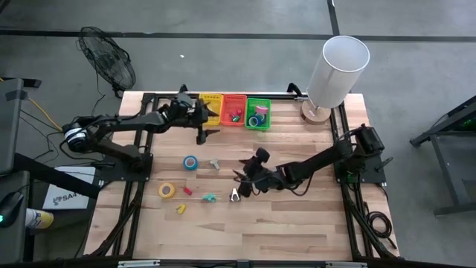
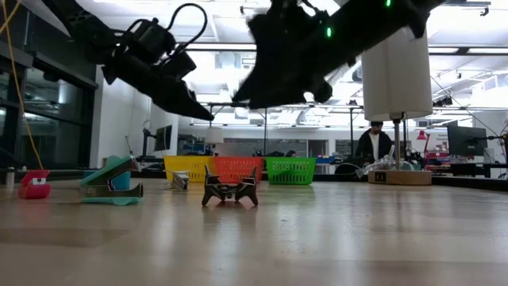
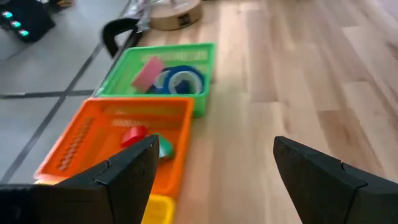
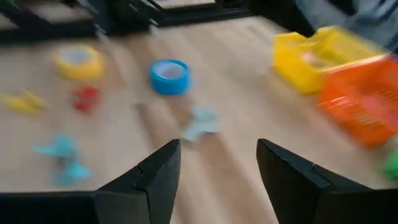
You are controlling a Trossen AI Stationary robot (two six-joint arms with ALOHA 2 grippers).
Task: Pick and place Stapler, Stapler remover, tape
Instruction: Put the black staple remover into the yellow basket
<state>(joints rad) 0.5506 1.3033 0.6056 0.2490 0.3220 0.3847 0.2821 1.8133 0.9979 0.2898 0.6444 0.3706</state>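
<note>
A blue tape roll (image 1: 191, 162) (image 4: 169, 76) and a yellow tape roll (image 1: 166, 190) (image 4: 78, 62) lie flat on the table. Near them are a black staple remover (image 1: 235, 195) (image 2: 230, 189), a teal one (image 1: 210, 198) (image 2: 111, 183), a small grey piece (image 1: 214, 162), a red piece (image 1: 187, 190) and a yellow piece (image 1: 180, 208). Another blue roll (image 3: 181, 79) and a pink thing (image 3: 147, 71) lie in the green basket (image 1: 258, 113). My right gripper (image 1: 245, 179) (image 4: 217, 155) hangs open above the table beside the black remover. My left gripper (image 1: 204, 132) (image 3: 214, 149) is open in front of the baskets.
Yellow basket (image 1: 210, 109), orange basket (image 1: 233, 109) (image 3: 112, 140) and the green one stand in a row at the far edge; the orange one holds a red and a teal thing. A white lamp (image 1: 335, 71) stands at the far right corner. A person (image 2: 373, 147) is behind the table.
</note>
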